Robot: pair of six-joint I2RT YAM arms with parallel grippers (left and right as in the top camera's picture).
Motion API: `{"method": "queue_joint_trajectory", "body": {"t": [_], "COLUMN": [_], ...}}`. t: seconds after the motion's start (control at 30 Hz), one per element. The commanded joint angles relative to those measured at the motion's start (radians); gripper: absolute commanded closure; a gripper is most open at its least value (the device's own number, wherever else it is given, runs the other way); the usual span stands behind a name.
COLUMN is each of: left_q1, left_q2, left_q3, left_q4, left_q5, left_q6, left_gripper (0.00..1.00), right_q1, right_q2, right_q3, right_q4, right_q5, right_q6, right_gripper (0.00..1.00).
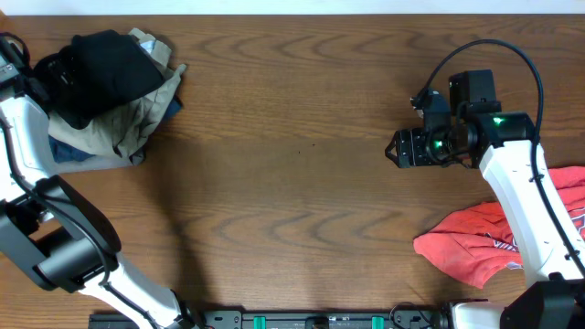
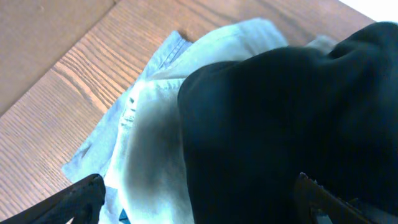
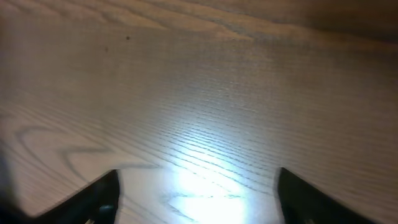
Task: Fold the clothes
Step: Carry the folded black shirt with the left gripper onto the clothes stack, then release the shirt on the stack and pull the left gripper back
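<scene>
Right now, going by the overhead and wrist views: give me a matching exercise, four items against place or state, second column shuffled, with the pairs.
Items:
1. black shirt
2. red tee
3. khaki garment
4. right end effector

Place or state:
A. far right, crumpled
B. open, above bare tabletop
C. far left, on top
D. far left, underneath the black one

Pairs: 1-C, 2-A, 3-D, 4-B
</scene>
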Motion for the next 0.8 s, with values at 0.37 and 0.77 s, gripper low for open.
{"method": "queue_joint_trajectory", "body": {"t": [0.37, 0.77], "left_q1": [-0.347, -0.606], "left_q2": [-0.176, -0.171], "left_q3": [0.011, 0.011], "left_q4": [-0.179, -0.719], "left_q5": [0.138, 0.131], "left_q6": [-0.023, -0.033], "left_gripper": [0.02, 0.02], "right_q1": [-0.042, -0.183], "right_q2": [-0.015, -0.015], "right_q3": [0.011, 0.011], "right_q4": [0.115, 0.003], "right_q5": [0.132, 0.198], "right_q6": [0.083, 0.096], "right_gripper": [0.01, 0.01]}}
